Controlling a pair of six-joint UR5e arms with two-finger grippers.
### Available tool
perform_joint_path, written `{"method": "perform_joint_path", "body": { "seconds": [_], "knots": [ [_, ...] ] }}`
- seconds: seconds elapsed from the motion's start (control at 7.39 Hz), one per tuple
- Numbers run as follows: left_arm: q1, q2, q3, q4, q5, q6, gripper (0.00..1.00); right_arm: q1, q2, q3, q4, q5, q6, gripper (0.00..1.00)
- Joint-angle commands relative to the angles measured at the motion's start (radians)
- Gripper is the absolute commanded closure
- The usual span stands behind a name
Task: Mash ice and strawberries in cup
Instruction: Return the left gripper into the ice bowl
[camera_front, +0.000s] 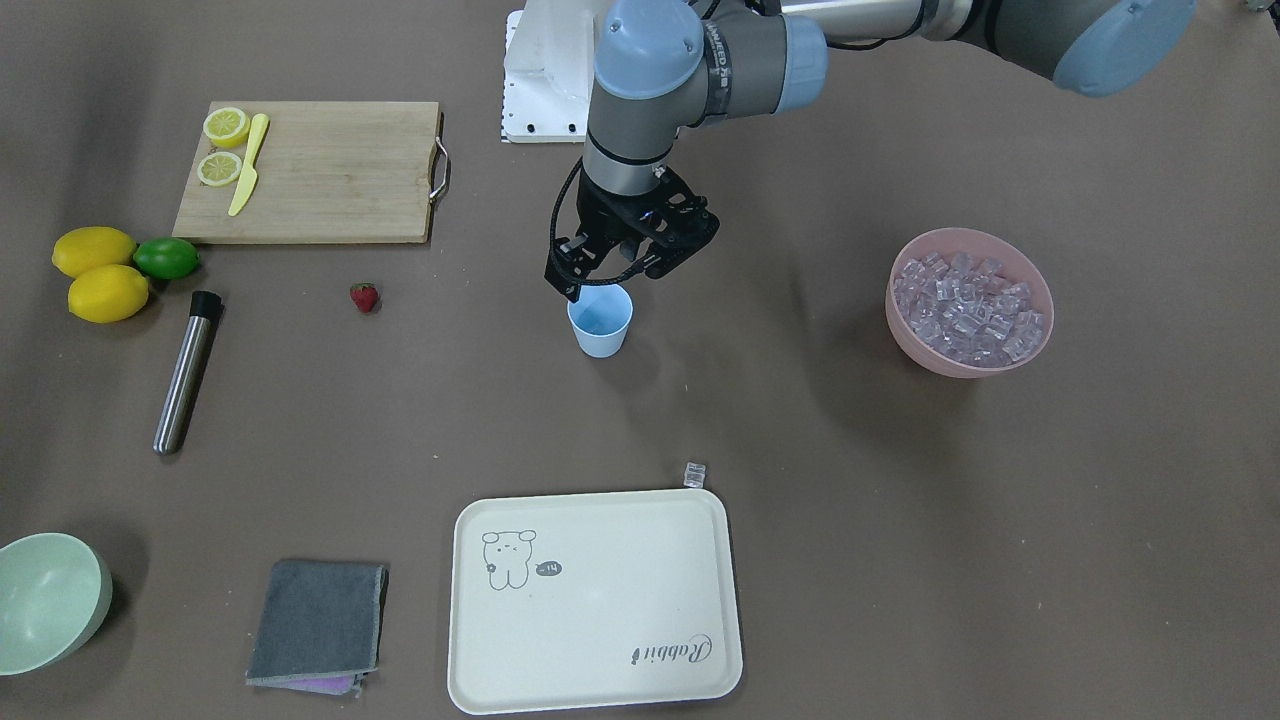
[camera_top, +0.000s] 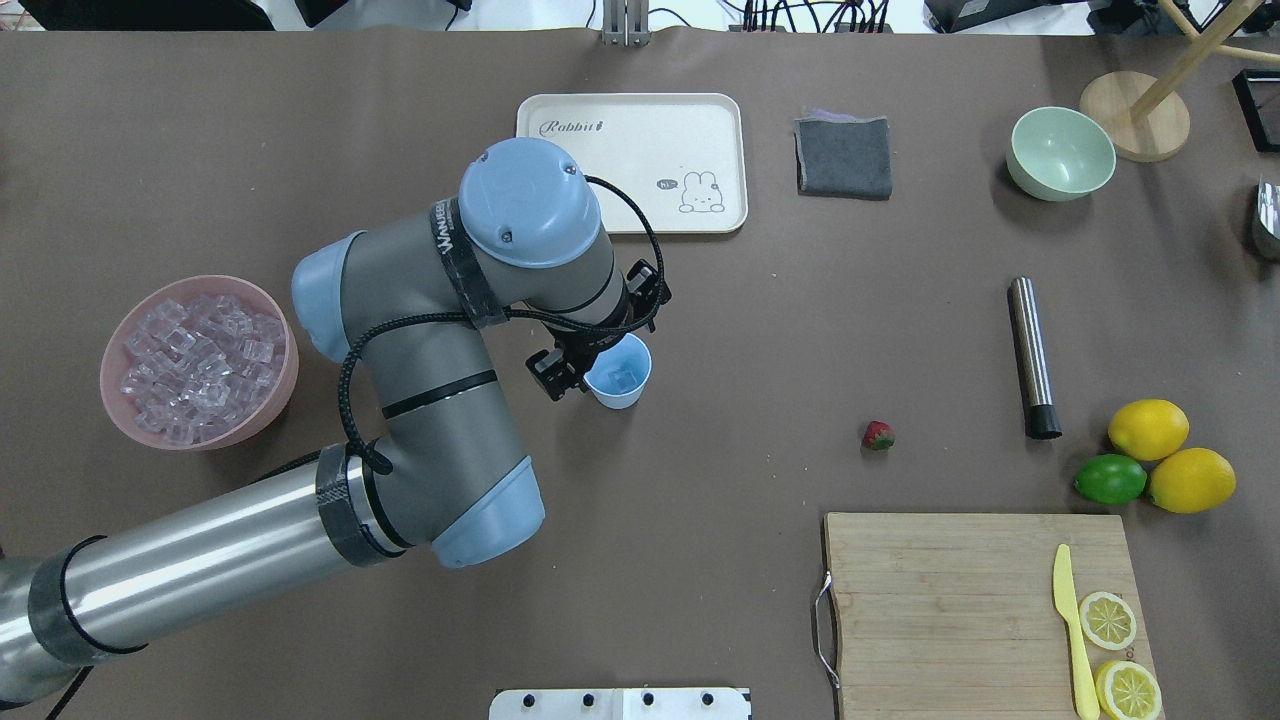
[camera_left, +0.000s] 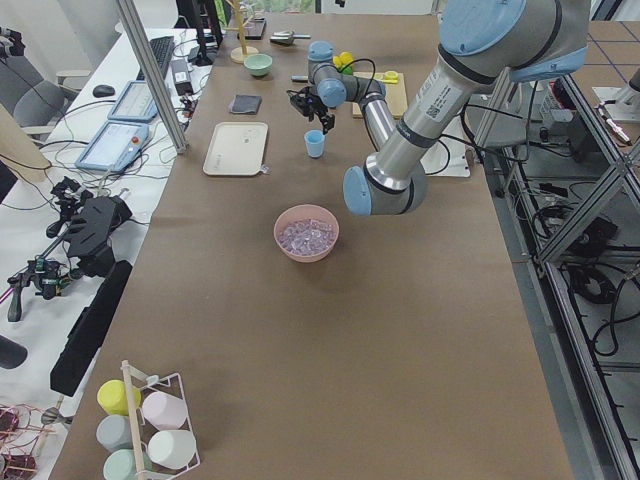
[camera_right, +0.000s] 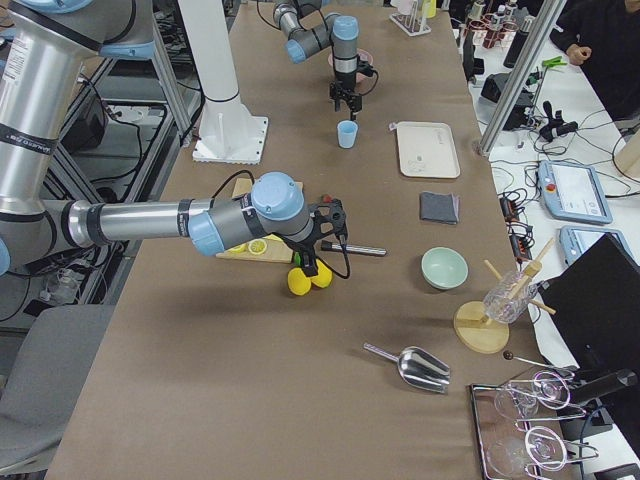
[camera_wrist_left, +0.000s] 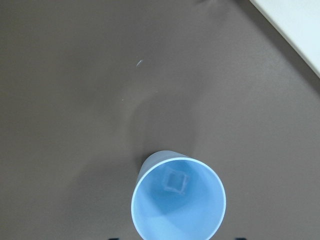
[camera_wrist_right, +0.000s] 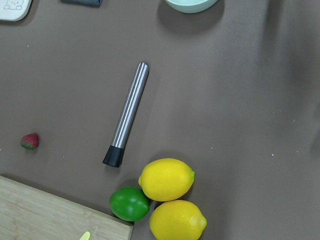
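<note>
Seen from overhead, the small light blue plastic cup (camera_top: 606, 386) stands on the desk (camera_top: 760, 330), one clear ice cube (camera_wrist_left: 175, 181) inside it; the wide pink bowl (camera_top: 215, 438) of ice (camera_top: 195, 362) lies well left, the small red strawberry (camera_top: 878, 435) well right

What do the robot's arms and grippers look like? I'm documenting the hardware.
Left arm and right arm: silver tubes, grey joints, light-blue round caps. A black cable loops along the left arm, beside a black band with white lettering. The left gripper is black, two-fingered, skeletal.
</note>
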Motion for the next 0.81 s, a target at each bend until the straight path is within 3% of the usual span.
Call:
{"method": "perform_joint_path", "body": {
  "seconds": [0.0,0.14,0.41,0.68],
  "knots": [
    [-0.05,0.121,-0.131,0.024,-0.004,0.204,0.04,-0.002,0.0,-0.011,0.0,0.002,0.0,0.0],
    [-0.085,0.197,-0.208,0.056,-0.006,0.312,0.04,-0.009,0.0,-0.014,0.0,0.003,0.0,0.0],
    [-0.131,0.24,-0.317,0.327,-0.006,0.602,0.04,-0.014,0.002,-0.015,0.0,0.014,0.0,0.0],
    [-0.149,0.393,-0.431,0.368,-0.001,0.864,0.04,-0.017,0.0,-0.015,0.0,0.021,0.0,0.0]
  ]
}}
